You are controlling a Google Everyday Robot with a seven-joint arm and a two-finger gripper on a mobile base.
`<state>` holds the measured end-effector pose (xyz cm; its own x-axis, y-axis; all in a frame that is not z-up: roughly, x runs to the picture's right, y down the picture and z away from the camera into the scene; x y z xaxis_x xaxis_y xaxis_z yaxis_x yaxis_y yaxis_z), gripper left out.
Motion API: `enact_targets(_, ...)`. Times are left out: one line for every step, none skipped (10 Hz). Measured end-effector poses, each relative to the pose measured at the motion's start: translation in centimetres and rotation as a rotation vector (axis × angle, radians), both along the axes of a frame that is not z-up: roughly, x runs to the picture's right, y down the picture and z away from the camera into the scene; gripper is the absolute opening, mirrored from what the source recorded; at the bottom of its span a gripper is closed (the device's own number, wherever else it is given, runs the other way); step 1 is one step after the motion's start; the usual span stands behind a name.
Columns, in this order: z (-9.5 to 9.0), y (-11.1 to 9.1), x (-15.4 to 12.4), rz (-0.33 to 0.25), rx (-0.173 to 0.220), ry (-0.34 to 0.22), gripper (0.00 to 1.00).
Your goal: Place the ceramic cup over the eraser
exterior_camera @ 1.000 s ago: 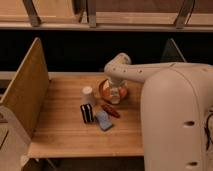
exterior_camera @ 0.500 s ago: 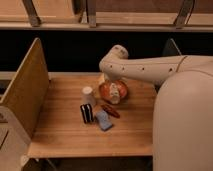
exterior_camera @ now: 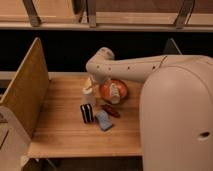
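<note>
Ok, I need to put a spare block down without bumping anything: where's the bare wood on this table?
Bare table lies between the side panel and the eraser, and along the near edge. Crowded: cup, eraser, blue piece, red piece and bowl cluster together, with the gripper just above the cup.

light: dim, warm, from above | far side: black | jaws: pale-lit, just above ceramic cup [exterior_camera: 88, 98]
</note>
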<state>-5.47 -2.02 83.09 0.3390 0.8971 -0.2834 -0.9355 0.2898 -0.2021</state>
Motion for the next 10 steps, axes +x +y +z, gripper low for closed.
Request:
enact_targets(0.4,0.5,-1.6,-0.036,-0.017,-0.020,0.80)
enact_targets(0.9,1.3,-3.2,-0.069,-0.042,-0.037,0.80)
enact_targets(1.7,2.1,-4.0,-0.096,-0.070,-0.040,0.80)
enact_targets(2.4,2.8,-4.2,-0.113,-0.092,-0.035,0.80)
enact_targets(3.1,3.2,-4.2,-0.127,-0.106,-0.028,0.80)
enact_targets(3.3,3.3,-4.2,-0.132,-0.113,-0.025,0.80)
enact_targets(3.4,3.3,-4.1,-0.130,-0.112,-0.023,0.80)
enact_targets(3.4,3.2,-3.8,-0.128,-0.112,-0.021,0.80)
enact_targets(3.4,3.3,-4.0,-0.130,-0.113,-0.022,0.80)
enact_targets(3.4,3.4,-3.9,-0.131,-0.115,-0.020,0.80)
